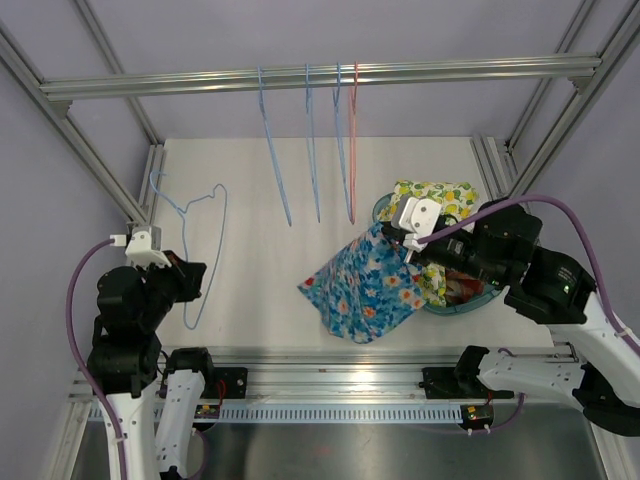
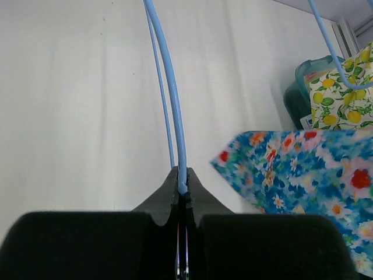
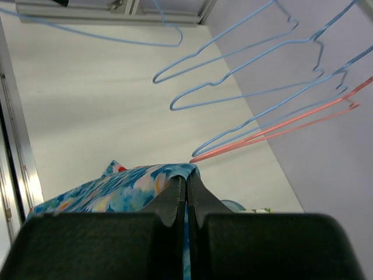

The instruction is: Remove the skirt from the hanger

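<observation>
One blue floral cloth skirt (image 1: pixel 365 285) hangs crumpled, right of centre, from my right gripper (image 1: pixel 410 250), jaws pressed together on its edge, beside one teal basket (image 1: pixel 470 302). At near left my bent left arm's gripper (image 1: pixel 197 280) pinches one thin blue wire hanger (image 1: pixel 222 215). Three blue hangers (image 1: pixel 275 150) and one red hanger (image 1: pixel 354 140) hang from the far rail (image 1: pixel 150 85).

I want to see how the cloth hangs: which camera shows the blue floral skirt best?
Top external: the whole skirt shows, hanging over the table from the right gripper. The left wrist view catches only one part of it at its right side; the right wrist view shows only the pinched edge and a broad part to its left.
</observation>
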Controlling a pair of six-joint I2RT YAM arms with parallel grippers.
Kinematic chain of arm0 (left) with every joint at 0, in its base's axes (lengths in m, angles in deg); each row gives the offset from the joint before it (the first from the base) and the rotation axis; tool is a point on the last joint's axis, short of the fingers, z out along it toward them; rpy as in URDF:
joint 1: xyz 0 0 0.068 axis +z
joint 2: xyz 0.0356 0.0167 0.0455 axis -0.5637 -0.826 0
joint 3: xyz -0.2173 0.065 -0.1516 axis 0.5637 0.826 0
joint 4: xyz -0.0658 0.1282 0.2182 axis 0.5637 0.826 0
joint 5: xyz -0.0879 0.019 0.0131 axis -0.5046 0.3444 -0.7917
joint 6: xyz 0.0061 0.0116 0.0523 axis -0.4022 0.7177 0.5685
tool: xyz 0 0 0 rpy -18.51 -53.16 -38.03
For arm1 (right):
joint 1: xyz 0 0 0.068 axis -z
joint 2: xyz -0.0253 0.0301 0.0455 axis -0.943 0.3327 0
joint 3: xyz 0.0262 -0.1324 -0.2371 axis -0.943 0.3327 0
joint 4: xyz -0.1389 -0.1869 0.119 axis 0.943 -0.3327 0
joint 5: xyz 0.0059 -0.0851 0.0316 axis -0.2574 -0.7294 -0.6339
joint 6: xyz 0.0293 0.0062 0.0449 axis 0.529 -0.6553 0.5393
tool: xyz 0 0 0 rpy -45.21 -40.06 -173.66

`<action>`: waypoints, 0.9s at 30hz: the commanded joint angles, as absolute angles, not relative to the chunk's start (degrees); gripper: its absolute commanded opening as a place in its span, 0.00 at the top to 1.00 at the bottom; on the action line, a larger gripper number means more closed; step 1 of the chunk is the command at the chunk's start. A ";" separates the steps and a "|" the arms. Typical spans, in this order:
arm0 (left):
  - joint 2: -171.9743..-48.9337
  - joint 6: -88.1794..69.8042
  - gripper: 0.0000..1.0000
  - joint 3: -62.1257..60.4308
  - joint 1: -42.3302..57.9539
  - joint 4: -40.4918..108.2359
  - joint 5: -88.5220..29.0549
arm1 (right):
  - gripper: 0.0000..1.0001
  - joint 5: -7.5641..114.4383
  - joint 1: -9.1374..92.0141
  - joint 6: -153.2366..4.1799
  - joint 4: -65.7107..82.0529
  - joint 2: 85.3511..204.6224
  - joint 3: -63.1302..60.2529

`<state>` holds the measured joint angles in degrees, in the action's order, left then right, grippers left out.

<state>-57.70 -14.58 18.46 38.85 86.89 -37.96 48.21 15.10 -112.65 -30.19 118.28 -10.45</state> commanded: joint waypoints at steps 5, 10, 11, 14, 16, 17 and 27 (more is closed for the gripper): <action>-58.34 -15.89 1.00 15.08 38.79 80.71 -44.14 | 1.00 48.60 15.46 -113.69 -24.91 121.20 -2.36; -57.11 -14.31 1.00 13.67 38.71 81.50 -45.64 | 1.00 51.50 15.37 -113.25 -21.56 123.67 0.63; -56.85 -13.79 1.00 13.58 38.79 81.59 -45.64 | 1.00 51.42 15.46 -113.25 -20.25 124.80 0.98; -56.23 -12.64 1.00 13.40 38.79 81.59 -45.99 | 1.00 51.86 15.46 -113.60 -18.22 126.92 3.08; -56.49 -12.02 1.00 12.96 38.79 81.24 -46.61 | 1.00 53.17 15.46 -114.65 -18.30 127.62 5.19; -56.58 -11.41 1.00 12.61 38.79 80.89 -46.87 | 1.00 53.79 15.37 -115.00 -18.56 127.80 5.90; -61.50 -11.75 1.00 11.73 38.79 71.76 -49.33 | 0.97 58.01 16.60 -120.01 -23.39 128.77 13.37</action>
<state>-59.69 -11.39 12.52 38.85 80.29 -46.66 55.56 15.43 -117.77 -23.48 128.64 13.25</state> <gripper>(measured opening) 0.023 0.020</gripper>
